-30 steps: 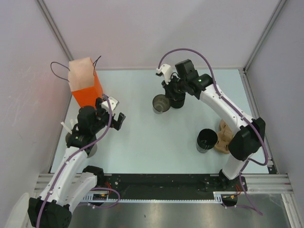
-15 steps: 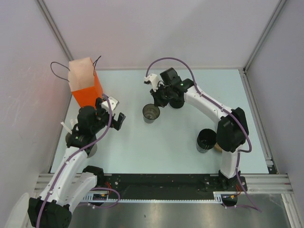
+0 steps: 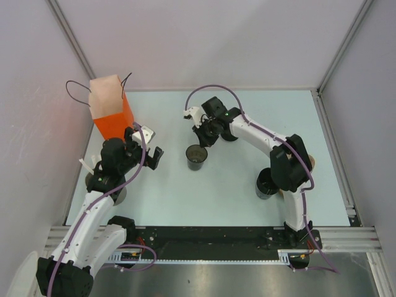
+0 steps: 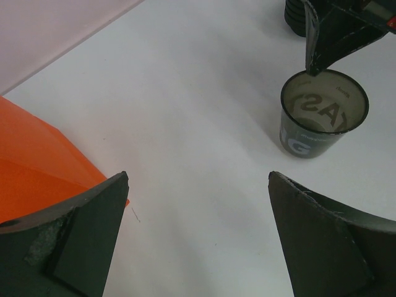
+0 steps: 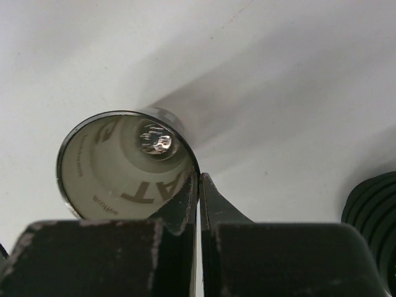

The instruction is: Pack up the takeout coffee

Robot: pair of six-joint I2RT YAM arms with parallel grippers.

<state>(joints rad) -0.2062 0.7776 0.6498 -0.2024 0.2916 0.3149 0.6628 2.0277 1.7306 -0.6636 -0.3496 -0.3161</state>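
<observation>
- As I judge it, the packing has barely begun. The takeout coffee [image 3: 197, 156] stands open on the table [image 3: 185, 198] with no lid on it. It is about midway between my two arms and well apart from the orange bag [image 3: 111, 114] in the far left corner.
- Nothing of the coffee is in the bag. From above I cannot tell whether the bag's mouth is open enough to take it.
- What seems to be left: get a lid on the cup, bring it across to the bag, and lower it in upright.
- My right hand [image 5: 199, 184] is clenched on the cup's rim. One finger is inside against the pale, lettered lining and the other is outside, with the cup wall pinched between them.
- The cup looks to rest on the table under that pinch, though I cannot be sure it is not lifted a little.
- My left hand [image 4: 197, 185] is spread fully wide and grasps nothing. It hangs just beside the orange bag, facing the cup but well apart from it.
- A black ridged stack [image 5: 370, 213], lids by the look of it, sits just beside my right hand, untouched.
- The wider black cup [image 3: 266, 184] stands near my right arm, apart from all this.
</observation>
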